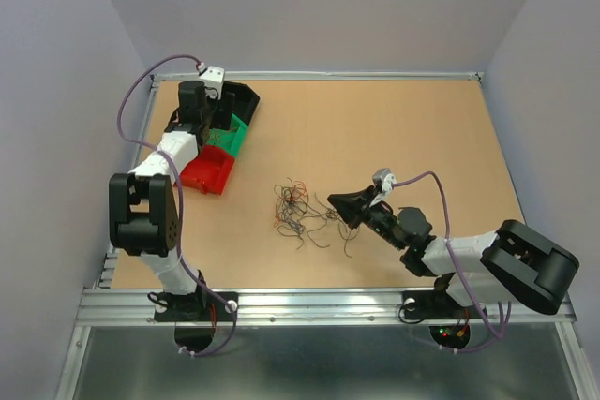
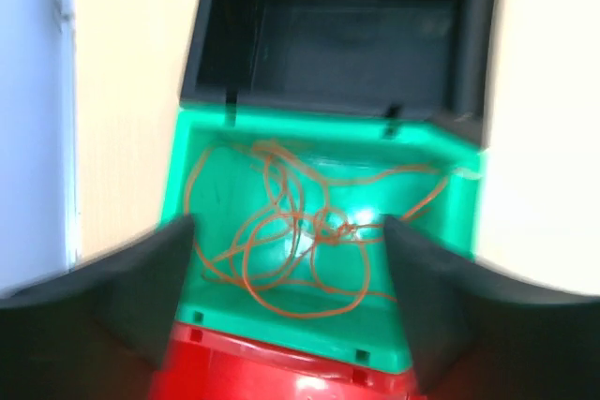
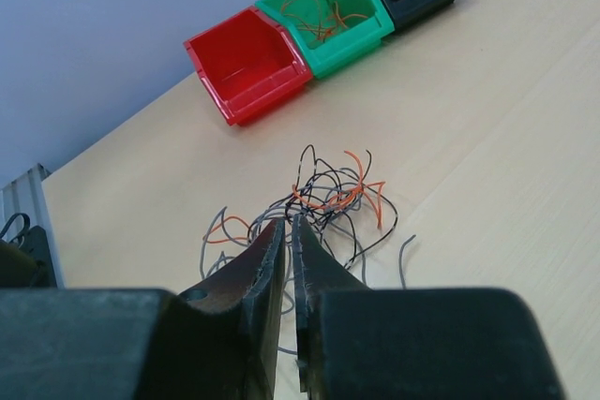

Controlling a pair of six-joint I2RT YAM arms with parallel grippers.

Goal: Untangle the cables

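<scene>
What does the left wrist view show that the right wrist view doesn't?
Only left wrist: the left gripper with jaws wide, right above the green bin, looking down on its orange wires. Only right wrist: the loose tangle on the table and the right gripper, jaws almost together; a pinched strand can't be confirmed. Both: the green bin with orange wires, between the black bin and red bin.

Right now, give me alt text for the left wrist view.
Orange wires lie coiled in a green bin, seen from above between the left tool's open fingers. A black bin sits beyond it, a red bin nearer.
</scene>
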